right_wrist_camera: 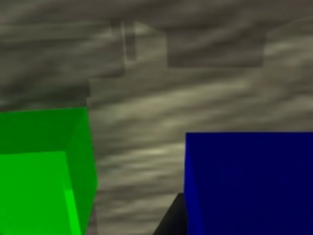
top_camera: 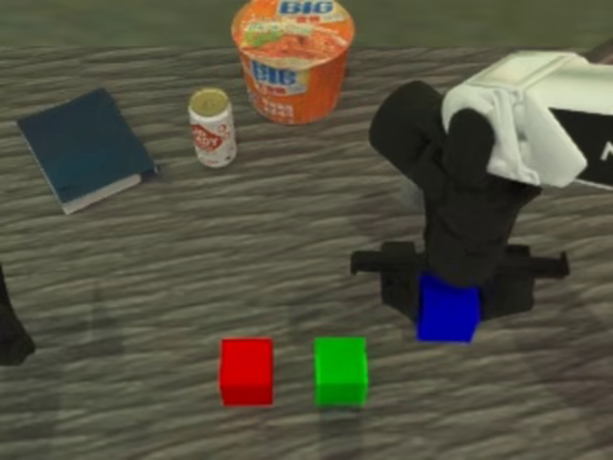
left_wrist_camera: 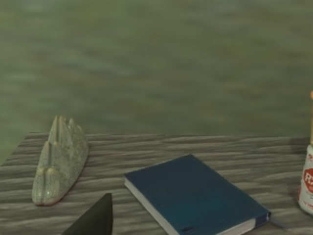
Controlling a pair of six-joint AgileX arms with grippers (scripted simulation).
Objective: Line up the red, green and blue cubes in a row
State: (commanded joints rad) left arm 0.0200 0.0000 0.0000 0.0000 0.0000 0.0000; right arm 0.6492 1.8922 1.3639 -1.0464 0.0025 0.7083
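1. Blue cube point(top_camera: 446, 312) sits between the fingers of the right gripper point(top_camera: 450, 287), which comes down on it from above; gripper clenched on the cube. Whether the cube rests on the surface point(top_camera: 192, 268) or hangs just above it cannot be told.
2. Position of blue cube: right half of the surface, toward the near edge, just right of the green cube point(top_camera: 341, 370) and slightly farther from the near edge than it.
3. Red cube point(top_camera: 246, 371) and green cube stand side by side near the near edge, level with each other, a small gap between them, red on the left. Both lie flat on the surface, untouched.
4. Right wrist view: blue cube point(right_wrist_camera: 249, 183) fills one side close to the lens, green cube point(right_wrist_camera: 44, 171) on the other, bare surface between; the two are apart.
5. Left arm parked at the left edge; only a dark finger tip point(left_wrist_camera: 95, 220) shows in its wrist view, so open or closed cannot be told.
6. Other items toward the far edge: noodle cup point(top_camera: 293, 57), soda can point(top_camera: 212, 127) just left of it, dark blue book point(top_camera: 84, 148) toward the far left corner. Left wrist view also shows a pale ridged shell-like object point(left_wrist_camera: 59, 160) beside the book point(left_wrist_camera: 193, 196).
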